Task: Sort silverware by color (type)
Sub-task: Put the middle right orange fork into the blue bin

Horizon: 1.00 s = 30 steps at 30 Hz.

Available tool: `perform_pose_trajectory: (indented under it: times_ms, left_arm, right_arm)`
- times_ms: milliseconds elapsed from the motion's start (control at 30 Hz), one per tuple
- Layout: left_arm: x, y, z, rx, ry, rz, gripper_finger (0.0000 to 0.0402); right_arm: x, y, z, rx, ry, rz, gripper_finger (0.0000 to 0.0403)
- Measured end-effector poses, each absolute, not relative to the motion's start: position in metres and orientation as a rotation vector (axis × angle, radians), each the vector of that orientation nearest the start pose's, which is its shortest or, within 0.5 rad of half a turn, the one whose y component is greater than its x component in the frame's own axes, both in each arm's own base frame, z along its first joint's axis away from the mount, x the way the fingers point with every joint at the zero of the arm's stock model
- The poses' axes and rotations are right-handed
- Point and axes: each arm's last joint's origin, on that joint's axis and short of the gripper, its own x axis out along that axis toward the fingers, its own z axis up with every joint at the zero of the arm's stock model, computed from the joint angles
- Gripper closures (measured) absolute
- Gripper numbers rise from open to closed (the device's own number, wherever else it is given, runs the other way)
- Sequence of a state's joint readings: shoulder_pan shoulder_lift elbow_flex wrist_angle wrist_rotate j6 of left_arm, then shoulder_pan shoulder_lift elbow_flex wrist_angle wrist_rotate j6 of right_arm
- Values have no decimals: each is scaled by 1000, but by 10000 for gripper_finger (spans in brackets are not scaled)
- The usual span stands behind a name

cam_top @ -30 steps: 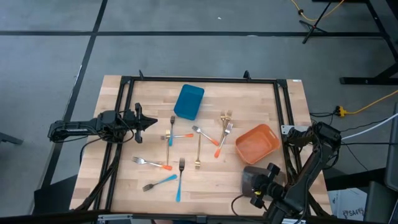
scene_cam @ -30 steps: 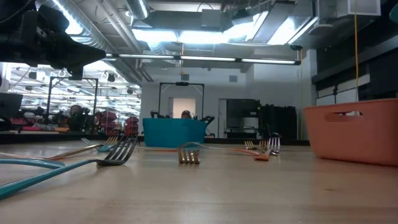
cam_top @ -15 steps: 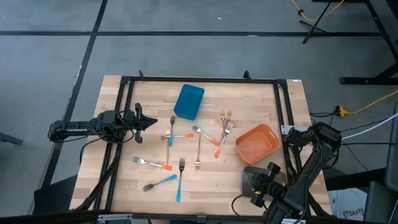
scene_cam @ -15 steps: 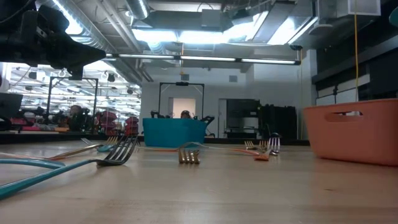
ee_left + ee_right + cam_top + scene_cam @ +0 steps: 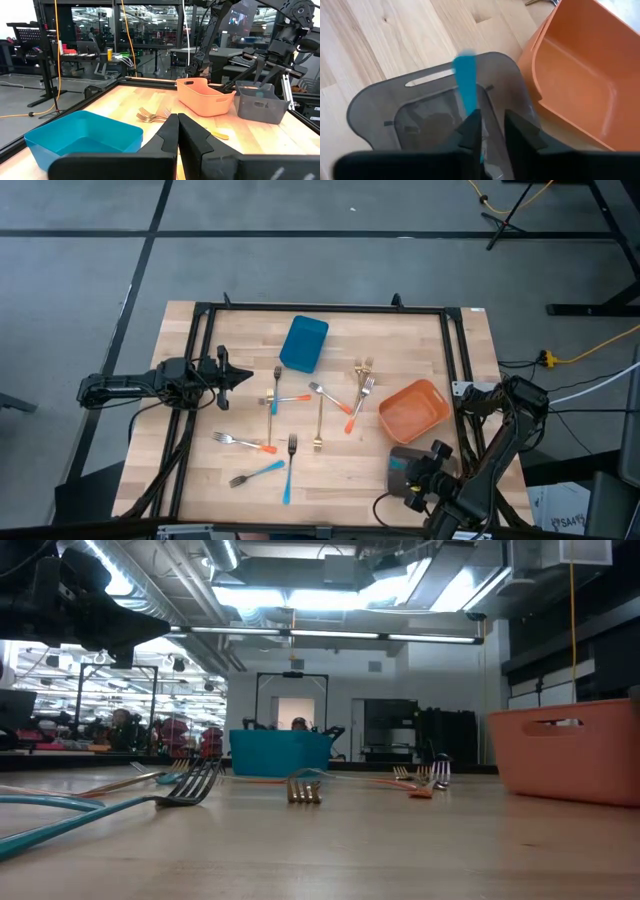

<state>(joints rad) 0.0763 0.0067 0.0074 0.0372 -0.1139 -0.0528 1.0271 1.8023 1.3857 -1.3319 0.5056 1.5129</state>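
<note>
Right wrist view: the right claw (image 5: 487, 131) is releasing a blue-handled fork (image 5: 467, 82) over the grey container (image 5: 380, 102), beside the orange container (image 5: 580, 75). The left claw (image 5: 177, 131), clenched, is waiting left of the blue container (image 5: 304, 343), other forks (image 5: 320, 420) lying on the desk (image 5: 340, 480).

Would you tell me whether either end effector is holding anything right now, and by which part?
The right end effector, over the grey container, is releasing a blue-handled piece. The left end effector holds nothing.
</note>
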Motion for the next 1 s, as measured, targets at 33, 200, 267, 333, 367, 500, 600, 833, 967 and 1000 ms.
perform_pose_trajectory:
  times_ms: [33, 200, 267, 333, 367, 500, 600, 833, 967, 1000]
  left_arm:
    - [97, 11, 169, -53, -43, 189, 401]
    - [97, 11, 169, -53, -43, 189, 401]
    - [97, 11, 169, -53, -43, 189, 401]
    - [97, 11, 169, -53, -43, 189, 401]
    - [97, 11, 169, -53, -43, 189, 401]
    - [97, 11, 169, -53, -43, 189, 401]
    - [97, 11, 169, -53, -43, 189, 401]
    - [97, 11, 169, -53, -43, 189, 401]
    - [97, 11, 169, -53, -42, 189, 401]
    - [97, 11, 169, -53, -43, 189, 401]
  right_arm:
    - [173, 260, 225, 79, 1100, -554, 308]
    - [172, 258, 226, 61, 1108, -565, 274]
    - [172, 258, 229, 50, 1125, -571, 270]
    - [172, 256, 236, 40, 1157, -587, 268]
    - [172, 255, 240, 30, 1180, -584, 268]
    - [178, 250, 255, -49, 1253, -553, 268]
    - [186, 245, 264, -133, 1291, -498, 268]
    - [211, 227, 272, -304, 1383, -341, 268]
    - [224, 214, 272, -389, 1444, -263, 268]
    - [227, 211, 272, -410, 1454, -248, 268]
